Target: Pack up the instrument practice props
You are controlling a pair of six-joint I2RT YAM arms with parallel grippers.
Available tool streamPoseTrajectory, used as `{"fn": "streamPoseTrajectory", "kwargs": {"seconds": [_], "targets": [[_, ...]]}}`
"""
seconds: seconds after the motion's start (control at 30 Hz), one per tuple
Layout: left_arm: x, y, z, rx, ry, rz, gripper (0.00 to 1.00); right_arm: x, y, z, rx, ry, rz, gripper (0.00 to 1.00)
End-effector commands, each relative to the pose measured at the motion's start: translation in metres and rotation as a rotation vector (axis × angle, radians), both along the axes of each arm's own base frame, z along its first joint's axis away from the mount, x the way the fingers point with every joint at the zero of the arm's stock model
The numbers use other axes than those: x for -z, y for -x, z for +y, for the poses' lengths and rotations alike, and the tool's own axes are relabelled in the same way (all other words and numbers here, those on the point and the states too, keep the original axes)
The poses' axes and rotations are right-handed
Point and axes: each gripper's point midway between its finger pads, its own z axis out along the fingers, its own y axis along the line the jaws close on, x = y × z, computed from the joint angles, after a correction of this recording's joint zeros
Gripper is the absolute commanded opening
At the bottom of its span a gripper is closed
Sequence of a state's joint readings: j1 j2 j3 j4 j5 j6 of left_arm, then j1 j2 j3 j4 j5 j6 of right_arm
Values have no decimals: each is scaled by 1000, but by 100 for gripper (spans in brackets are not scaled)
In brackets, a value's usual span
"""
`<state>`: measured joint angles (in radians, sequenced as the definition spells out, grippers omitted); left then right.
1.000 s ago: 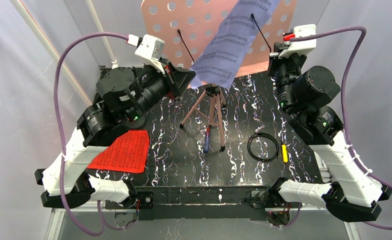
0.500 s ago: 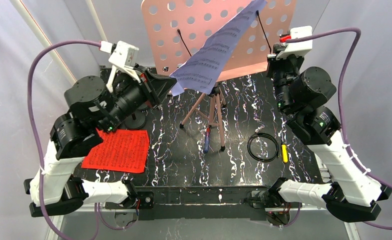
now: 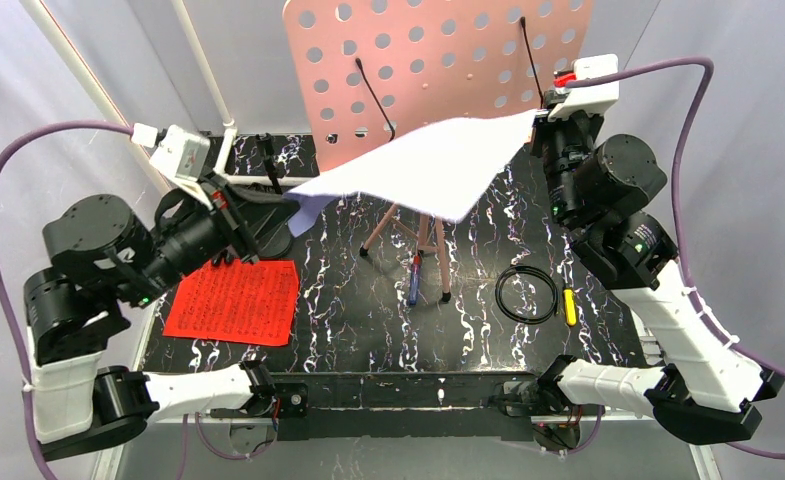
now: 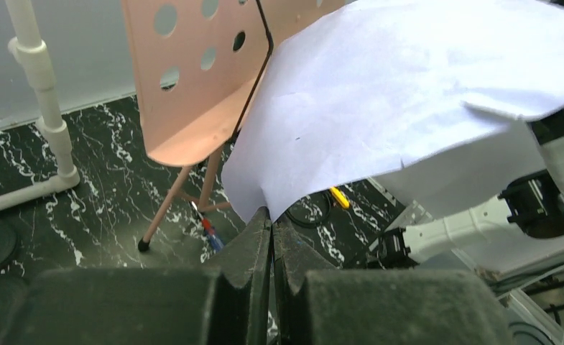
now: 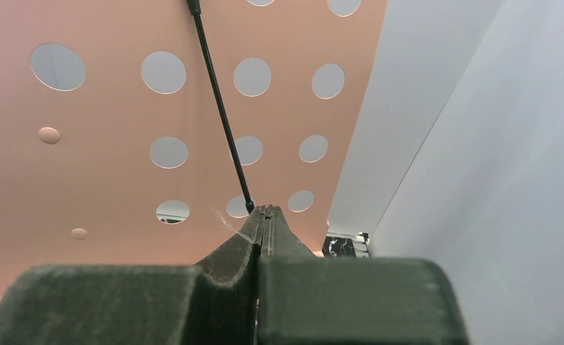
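The pink hole-punched rack [image 3: 438, 60] stands on tripod legs [image 3: 423, 235] at the back of the black marbled table. A white music sheet [image 3: 418, 170] hangs almost flat in front of it, blank side up. My left gripper [image 3: 280, 197] is shut on that sheet's left corner; in the left wrist view the sheet [image 4: 408, 86] rises from the closed left gripper [image 4: 271, 215]. My right gripper [image 3: 545, 118] is shut by the sheet's right corner, its tips [image 5: 266, 210] at the end of the rack's black wire arm [image 5: 221, 108], with nothing seen between them. A red music sheet [image 3: 233, 300] lies flat at front left.
A round black base [image 3: 276, 238] sits behind the left gripper. A black cable ring [image 3: 526, 293], a yellow marker [image 3: 569, 305] and a red-blue pen [image 3: 414, 280] lie near the tripod. White pipe frame [image 3: 203, 70] stands at back left. Fabric walls close both sides.
My left arm has swung left and toward the front, pulling the white sheet off the rack from upright to nearly flat. The right arm has barely moved.
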<state>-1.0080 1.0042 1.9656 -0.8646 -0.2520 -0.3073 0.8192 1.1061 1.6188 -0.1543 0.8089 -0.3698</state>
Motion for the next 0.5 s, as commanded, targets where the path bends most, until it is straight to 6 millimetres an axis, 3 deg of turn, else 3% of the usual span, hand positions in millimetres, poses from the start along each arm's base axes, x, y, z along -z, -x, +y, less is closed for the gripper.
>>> {"fn": "streamPoseTrajectory", "kwargs": {"seconds": [0.0,0.23,0.47], "targets": [[33,22,9,66,-73,96,0,-9,4,-3,-2,-34,-39,3],[83,49,12,165,-186,244,0,-7,4,0,-20,-25,-39,16],[130,56,10,179,-303,385,0,-5,9,4,-68,-12,-39,44]]}}
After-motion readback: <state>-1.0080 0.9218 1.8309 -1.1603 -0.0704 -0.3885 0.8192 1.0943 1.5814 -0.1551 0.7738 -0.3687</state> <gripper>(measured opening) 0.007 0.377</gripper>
